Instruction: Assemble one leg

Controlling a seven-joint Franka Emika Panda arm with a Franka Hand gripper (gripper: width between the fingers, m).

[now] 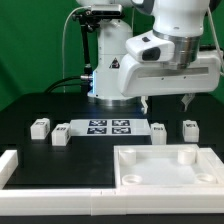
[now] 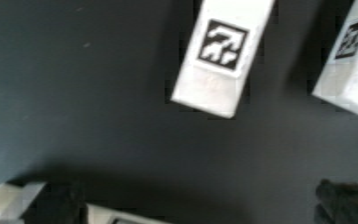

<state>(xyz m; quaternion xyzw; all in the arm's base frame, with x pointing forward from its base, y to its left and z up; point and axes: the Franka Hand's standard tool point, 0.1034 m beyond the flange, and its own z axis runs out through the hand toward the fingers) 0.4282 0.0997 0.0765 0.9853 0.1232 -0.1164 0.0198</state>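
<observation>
Several small white legs with marker tags lie on the black table. Two are at the exterior view's left (image 1: 40, 127) (image 1: 62, 133) and two at its right (image 1: 159, 130) (image 1: 190, 128). My gripper (image 1: 167, 102) hangs open and empty above the right pair, touching neither. In the wrist view, one leg (image 2: 220, 60) lies ahead of the open gripper (image 2: 190, 200) with its tag showing. A second leg (image 2: 350, 70) is cut off by the frame edge. Both dark fingertips (image 2: 34, 195) show, spread wide with nothing between them.
The marker board (image 1: 108, 127) lies between the two pairs of legs. The large white square tray-like piece (image 1: 165, 165) sits in front at the exterior view's right; a white corner (image 2: 131, 214) shows in the wrist view. A white L-shaped wall (image 1: 18, 170) runs along the front left.
</observation>
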